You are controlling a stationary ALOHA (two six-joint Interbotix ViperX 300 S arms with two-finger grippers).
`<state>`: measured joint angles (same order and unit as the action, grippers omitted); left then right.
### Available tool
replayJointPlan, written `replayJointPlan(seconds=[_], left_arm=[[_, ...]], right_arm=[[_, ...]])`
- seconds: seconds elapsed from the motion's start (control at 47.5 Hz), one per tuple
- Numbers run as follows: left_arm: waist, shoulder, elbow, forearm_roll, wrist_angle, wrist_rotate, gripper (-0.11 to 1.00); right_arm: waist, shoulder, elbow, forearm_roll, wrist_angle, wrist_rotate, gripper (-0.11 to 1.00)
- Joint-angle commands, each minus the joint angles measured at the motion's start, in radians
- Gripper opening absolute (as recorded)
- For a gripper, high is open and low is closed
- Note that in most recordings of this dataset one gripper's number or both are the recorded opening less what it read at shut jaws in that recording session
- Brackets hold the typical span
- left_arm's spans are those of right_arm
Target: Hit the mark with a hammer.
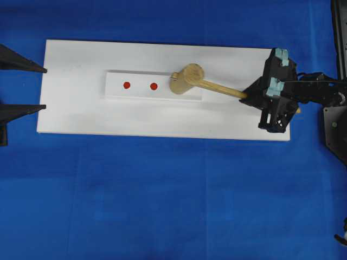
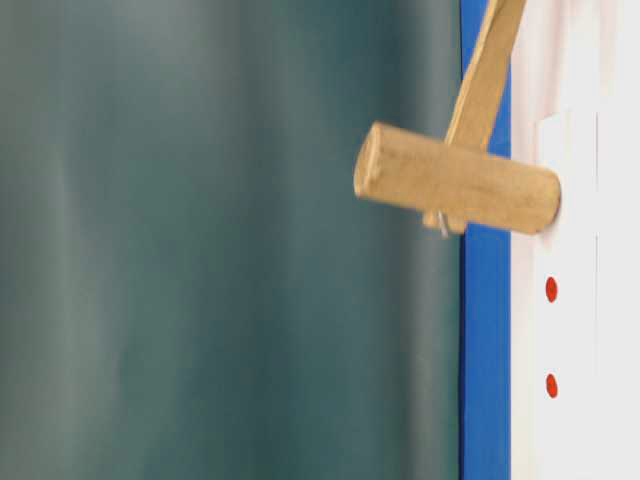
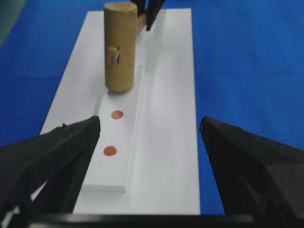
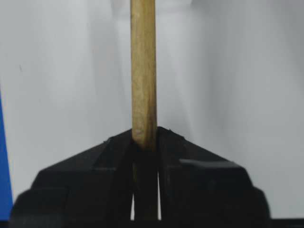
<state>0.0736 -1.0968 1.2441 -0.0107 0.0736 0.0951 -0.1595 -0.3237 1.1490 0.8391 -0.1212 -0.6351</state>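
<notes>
Blue surface (image 1: 162, 206) covered the whole workspace. White rectangular board (image 1: 81, 116) lay flat on it, long side running left-right, slightly above center in the overhead view. Smaller raised white strip (image 1: 116, 93) sat on the board, left of center, parallel to its long edges. Dark green backdrop (image 2: 220, 250), blurred, filled most of the table-level view.

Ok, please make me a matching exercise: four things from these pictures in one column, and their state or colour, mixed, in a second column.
Things:
1. hammer
2. left pincer
3. right pincer
4. marks

States:
A. open, holding nothing
B. red dots on the white strip
C. shut on a wooden handle
D. head over the strip's end, beside the dots

Pairs: 1-D, 2-A, 3-C, 4-B
</notes>
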Motion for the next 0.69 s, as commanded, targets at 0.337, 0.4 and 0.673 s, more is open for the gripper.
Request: replayJointPlan(seconds=[0.337,0.4,0.673], left_arm=[[0.003,0.008,-0.011,-0.003,-0.003,-0.002,0.84],[0.003,0.009,-0.011,-0.003,-0.003,-0.002,0.84],[0.003,0.011,-0.009,-0.003,-0.003,-0.002,0.84]], right_arm=[[0.000,-0.258,-0.078,-0.041,0.035,-0.005,0.02],[0.000,-0.279,-0.083,-0.049,0.041,-0.005,0.02],[0.002,-0.270,-0.112,-0.052,0.051,-0.005,0.02]])
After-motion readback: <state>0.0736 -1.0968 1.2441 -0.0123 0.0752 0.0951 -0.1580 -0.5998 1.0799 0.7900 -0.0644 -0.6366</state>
